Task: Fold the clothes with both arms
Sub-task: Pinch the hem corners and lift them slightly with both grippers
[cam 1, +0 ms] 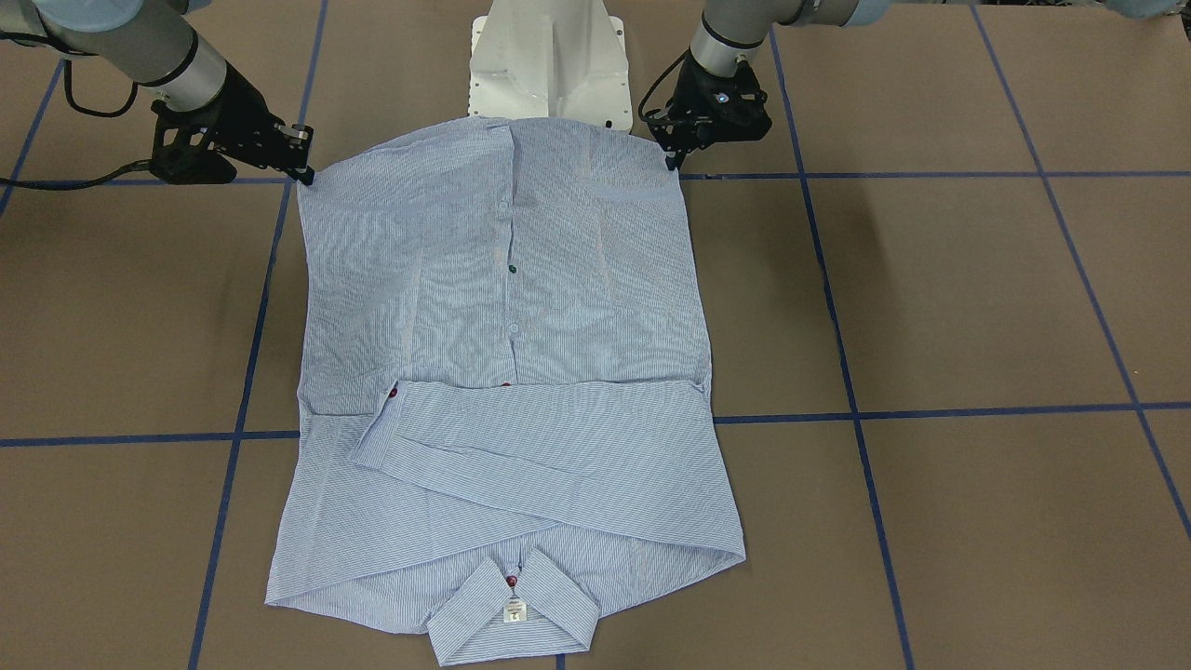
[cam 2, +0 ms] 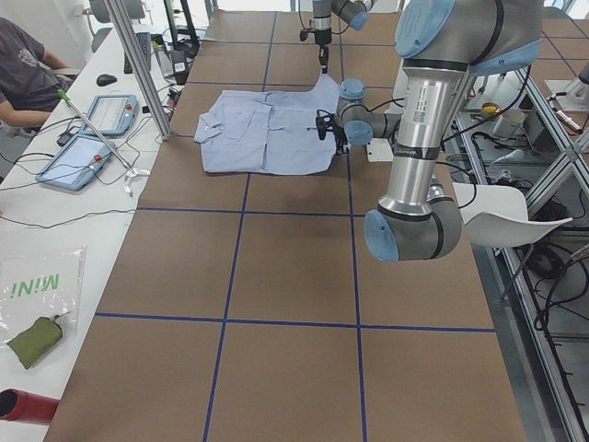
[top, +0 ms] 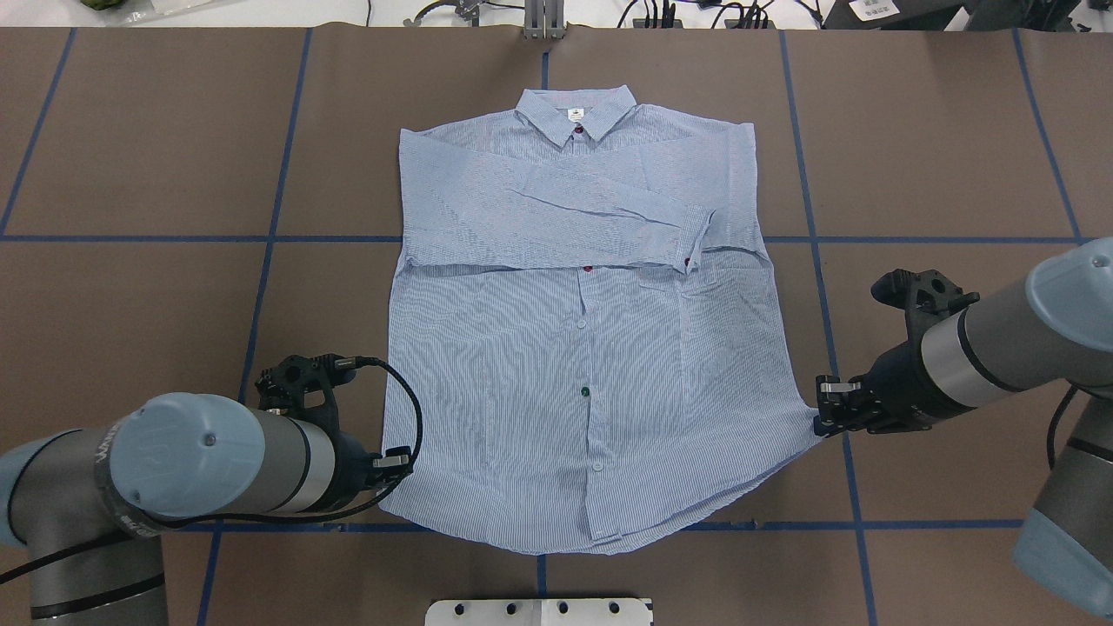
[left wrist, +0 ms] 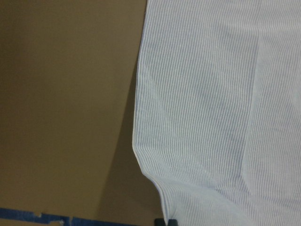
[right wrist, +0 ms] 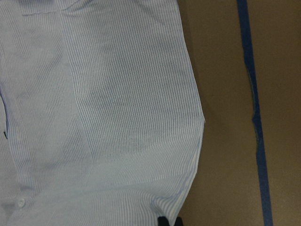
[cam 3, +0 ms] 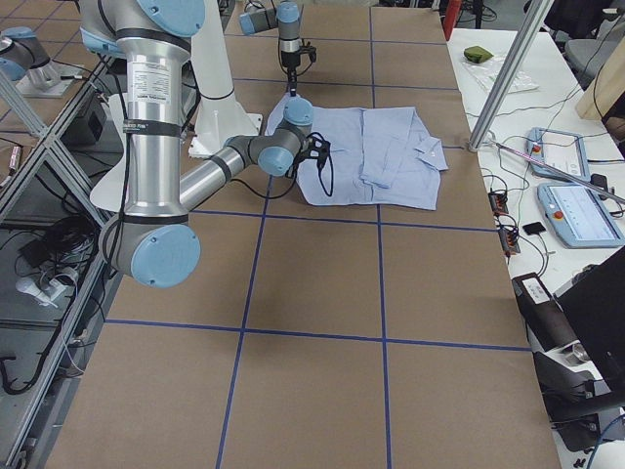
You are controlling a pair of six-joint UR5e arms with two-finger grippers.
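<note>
The light blue striped shirt (top: pixel 583 348) lies flat and front up on the brown table, with its collar (top: pixel 576 113) away from the robot and both sleeves folded across the chest. My left gripper (top: pixel 396 461) is at the hem's left corner and is shut on it. It shows on the right of the front view (cam 1: pixel 672 160). My right gripper (top: pixel 822 422) is shut on the hem's right corner, which is drawn to a point. It shows on the left of the front view (cam 1: pixel 305 175). Both wrist views show the shirt's (left wrist: pixel 207 108) (right wrist: pixel 103 117) edge running down to the fingertips.
The white pedestal base (cam 1: pixel 549 65) stands just behind the hem. Blue tape lines (top: pixel 269 235) grid the table. Tablets (cam 2: pixel 92 138) and cables lie on the white bench past the collar side. An aluminium post (cam 2: pixel 138 64) rises there.
</note>
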